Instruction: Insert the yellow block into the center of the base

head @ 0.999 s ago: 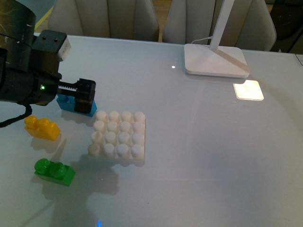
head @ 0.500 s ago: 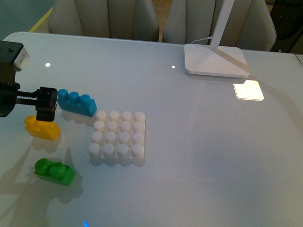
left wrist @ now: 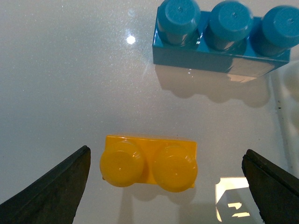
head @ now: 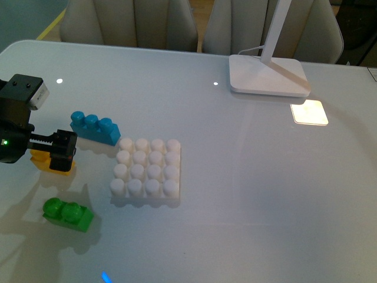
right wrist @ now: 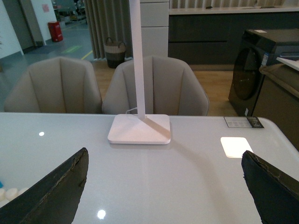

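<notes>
Jaws of my left pincer (head: 62, 154) stand wide, one past each short end of the yellow block (left wrist: 149, 164), so that closing should, I judge, catch it endwise (studs left free for pressing down). It lies flat on the table (head: 265, 177), studs up, untouched and nearly midway between my fingers, apart from the blue brick (left wrist: 219, 37) and left of the base (head: 147, 171).

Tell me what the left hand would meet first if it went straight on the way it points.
Most likely the yellow block, lying between the left hand's open fingers; depth is unclear.
</notes>
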